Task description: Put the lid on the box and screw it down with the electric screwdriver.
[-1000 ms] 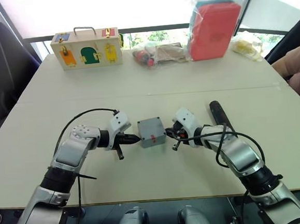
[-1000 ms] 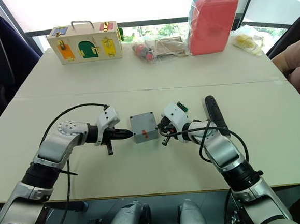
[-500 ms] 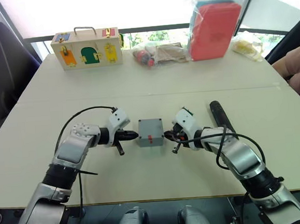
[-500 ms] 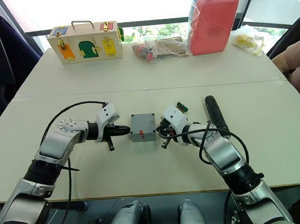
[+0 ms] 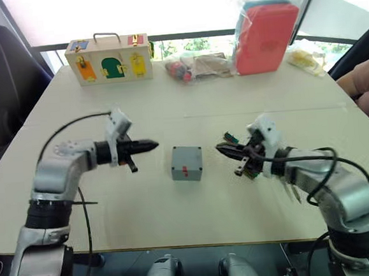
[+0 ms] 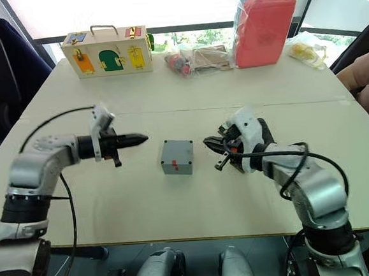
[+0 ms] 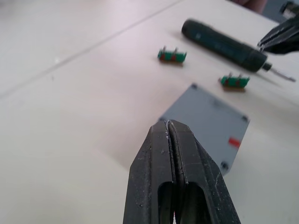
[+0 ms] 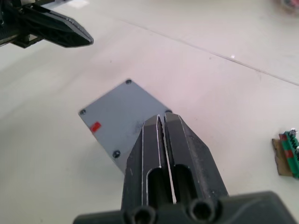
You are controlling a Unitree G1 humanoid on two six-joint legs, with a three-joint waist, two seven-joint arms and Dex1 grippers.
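The small grey box [image 5: 186,164] stands at the middle of the table, with the lid [image 8: 122,120] lying flat on top of it, corner screw holes showing and a small red mark near one edge. My left gripper [image 5: 153,142] is shut and points at the box from its left, a short gap away. My right gripper [image 5: 221,148] is also shut and points at the box from its right, apart from it. To the right of the box, by the right gripper, lies the black electric screwdriver [image 7: 219,44]; nothing holds it.
Two small green-and-brown blocks [image 7: 172,55] [image 7: 233,80] lie between box and screwdriver. At the table's far edge stand a wooden case with coloured doors [image 5: 108,58], a bag of small items [image 5: 195,65] and a bagged red box [image 5: 264,36]. A person's arm [image 5: 365,79] is at the right edge.
Both grippers have drawn back from the box, the left one to the left, the right one to the right. The box stays in place on the table.
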